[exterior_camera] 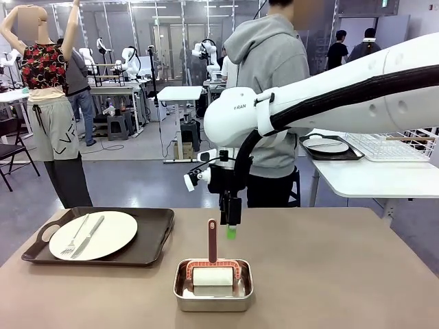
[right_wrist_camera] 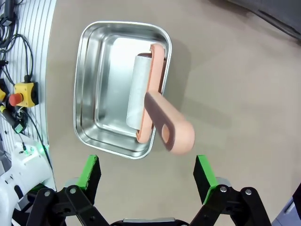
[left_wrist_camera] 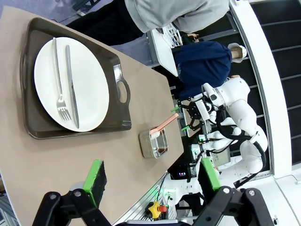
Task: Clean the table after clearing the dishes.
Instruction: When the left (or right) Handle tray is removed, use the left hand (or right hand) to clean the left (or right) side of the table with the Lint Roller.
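Observation:
A round white plate [exterior_camera: 103,233] [left_wrist_camera: 89,80] with a metal fork [exterior_camera: 74,237] and knife [exterior_camera: 90,235] lies on a dark handled tray [exterior_camera: 155,241] [left_wrist_camera: 33,120] at the left of the brownish table [exterior_camera: 343,274] [left_wrist_camera: 28,179] [right_wrist_camera: 235,70]. My right gripper [exterior_camera: 232,229] [right_wrist_camera: 146,172] hangs open just above the pink handle of a roller [exterior_camera: 212,241] [right_wrist_camera: 169,127]. The roller stands in a steel pan [exterior_camera: 184,293] [right_wrist_camera: 94,94] near the front edge. My left gripper [left_wrist_camera: 153,176] is open with nothing in it, high over the table.
A person in a grey hoodie [exterior_camera: 274,62] stands at the far side. To the right, a white table [exterior_camera: 370,178] carries another plate [exterior_camera: 326,145] on a dark tray [exterior_camera: 336,156], beside a wire rack [exterior_camera: 387,147].

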{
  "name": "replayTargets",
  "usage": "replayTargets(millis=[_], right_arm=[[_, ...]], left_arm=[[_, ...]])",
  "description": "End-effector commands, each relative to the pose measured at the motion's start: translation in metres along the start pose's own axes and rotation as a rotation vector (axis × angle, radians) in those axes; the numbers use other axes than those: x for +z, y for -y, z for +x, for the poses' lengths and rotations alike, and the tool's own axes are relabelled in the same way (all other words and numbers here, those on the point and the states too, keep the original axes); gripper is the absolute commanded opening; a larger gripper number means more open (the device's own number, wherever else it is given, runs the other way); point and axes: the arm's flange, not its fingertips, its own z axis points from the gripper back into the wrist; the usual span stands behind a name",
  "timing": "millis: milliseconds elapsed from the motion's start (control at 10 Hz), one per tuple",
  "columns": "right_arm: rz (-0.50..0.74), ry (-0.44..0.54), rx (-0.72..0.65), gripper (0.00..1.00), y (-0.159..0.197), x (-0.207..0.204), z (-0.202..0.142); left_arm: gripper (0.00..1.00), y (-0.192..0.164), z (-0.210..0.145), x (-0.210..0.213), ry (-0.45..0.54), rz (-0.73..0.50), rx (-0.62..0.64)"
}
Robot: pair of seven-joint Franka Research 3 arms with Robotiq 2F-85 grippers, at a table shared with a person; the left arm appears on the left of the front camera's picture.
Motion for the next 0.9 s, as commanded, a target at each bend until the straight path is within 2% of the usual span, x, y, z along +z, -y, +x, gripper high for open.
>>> replayTargets(millis=[0,100,800], right_arm=[[0.009,-0.023,-0.026,1.00,0.007,-0.003,0.014],[0.016,-0.009,-0.023,1.00,0.008,-0.006,0.019],[0.087,-0.072,-0.113,1.00,0.018,-0.009,0.047]], left_arm=[[1.00,0.001,-0.001,0.002,0.004,0.000,-0.007],[1.00,0.001,-0.001,0.002,0.004,0.000,-0.007],[1.00,0.001,-0.001,0.002,0.004,0.000,-0.007]])
